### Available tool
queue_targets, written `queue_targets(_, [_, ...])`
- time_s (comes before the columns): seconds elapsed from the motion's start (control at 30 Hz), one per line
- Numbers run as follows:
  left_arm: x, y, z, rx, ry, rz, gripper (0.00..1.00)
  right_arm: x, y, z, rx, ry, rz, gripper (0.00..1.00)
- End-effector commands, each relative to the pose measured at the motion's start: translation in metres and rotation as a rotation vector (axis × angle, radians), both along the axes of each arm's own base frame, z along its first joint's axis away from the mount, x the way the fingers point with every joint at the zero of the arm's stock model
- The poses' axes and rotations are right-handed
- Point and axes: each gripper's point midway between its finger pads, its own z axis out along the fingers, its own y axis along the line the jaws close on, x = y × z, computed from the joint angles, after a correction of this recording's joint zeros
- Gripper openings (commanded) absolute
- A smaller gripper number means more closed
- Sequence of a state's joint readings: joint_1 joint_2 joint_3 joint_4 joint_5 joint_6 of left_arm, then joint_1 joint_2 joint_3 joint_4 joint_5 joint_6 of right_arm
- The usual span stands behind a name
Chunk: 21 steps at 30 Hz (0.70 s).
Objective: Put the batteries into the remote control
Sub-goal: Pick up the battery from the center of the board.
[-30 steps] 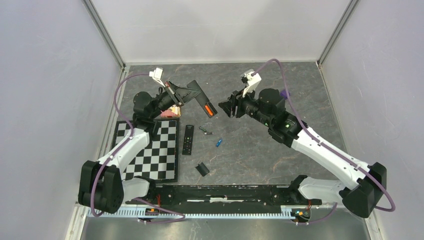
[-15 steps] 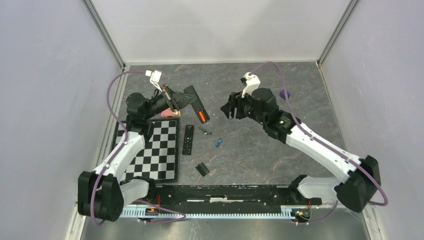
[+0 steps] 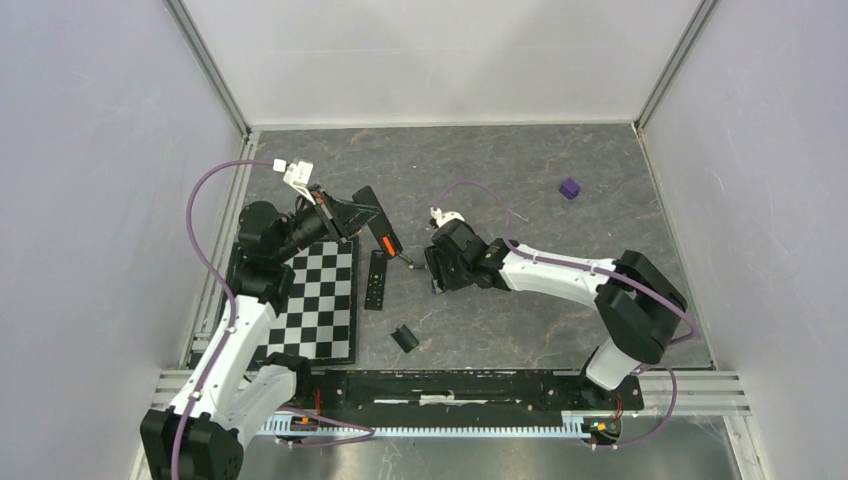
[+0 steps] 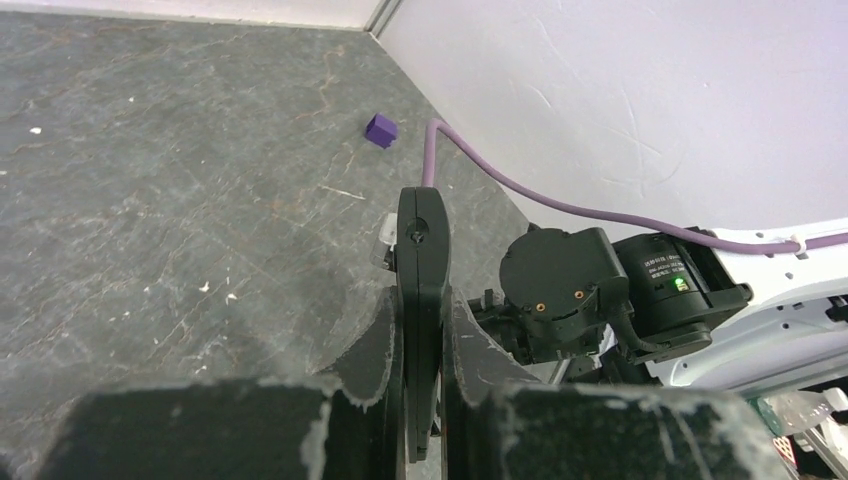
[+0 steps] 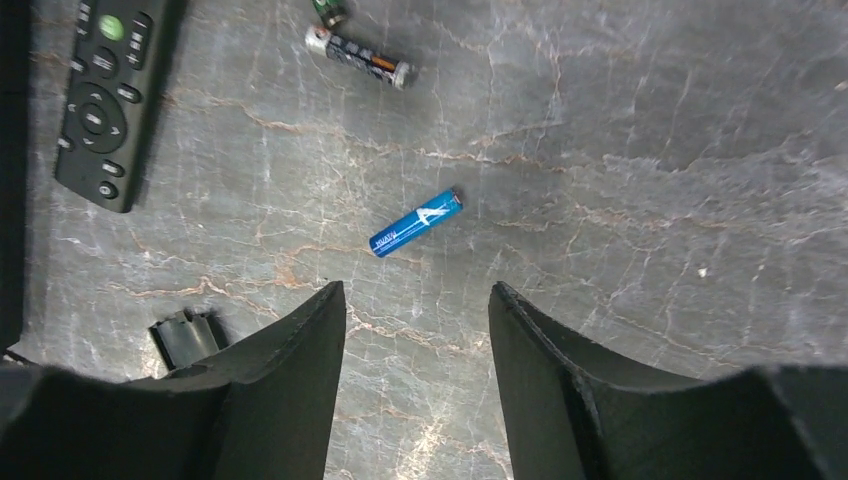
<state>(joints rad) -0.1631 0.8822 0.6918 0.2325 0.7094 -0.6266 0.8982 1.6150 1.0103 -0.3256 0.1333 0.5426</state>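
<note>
While the left gripper (image 4: 420,330) is clamping the remote control (image 4: 422,230) edge-on aloft (an orange battery (image 3: 386,243) showing in its bay), the right gripper (image 5: 415,292) is hovering wide over the blue battery (image 5: 415,224) on the worktop (image 5: 650,200) and should be twisting to close across its width.

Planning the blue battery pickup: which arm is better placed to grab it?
Right. The right gripper hangs open just above the blue battery, while the left gripper is shut on the remote control.
</note>
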Motion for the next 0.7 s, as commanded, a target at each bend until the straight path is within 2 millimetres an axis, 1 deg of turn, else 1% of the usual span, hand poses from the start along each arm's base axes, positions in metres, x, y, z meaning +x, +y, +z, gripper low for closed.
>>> queue_targets(0.0, [0.001, 0.009, -0.009, 0.051, -0.019, 0.052, 0.02, 0.000, 0.006, -0.010, 0.006, 0.032, -0.076, 0.59])
queue_targets(0.17, [-0.001, 0.010, -0.015, 0.049, -0.001, 0.057, 0.02, 0.008, 0.013, -0.013, 0.007, 0.009, -0.119, 0.59])
queue_targets(0.23, [-0.004, 0.011, -0.019, 0.044, 0.002, 0.064, 0.02, 0.010, 0.013, -0.018, -0.023, 0.020, -0.141, 0.59])
queue_targets(0.33, [-0.007, 0.013, -0.019, 0.047, -0.011, 0.071, 0.02, 0.012, 0.009, -0.023, -0.075, 0.016, -0.177, 0.59])
queue_targets(0.4, [-0.008, 0.013, -0.018, 0.053, -0.016, 0.071, 0.02, 0.014, 0.008, -0.024, -0.106, -0.002, -0.191, 0.56])
queue_targets(0.5, [-0.008, 0.015, -0.019, 0.064, -0.023, 0.082, 0.02, 0.013, 0.007, -0.028, -0.156, -0.002, -0.192, 0.54])
queue_targets(0.67, [-0.007, 0.019, -0.022, 0.085, -0.026, 0.106, 0.02, 0.002, 0.006, -0.037, -0.188, 0.025, -0.178, 0.46])
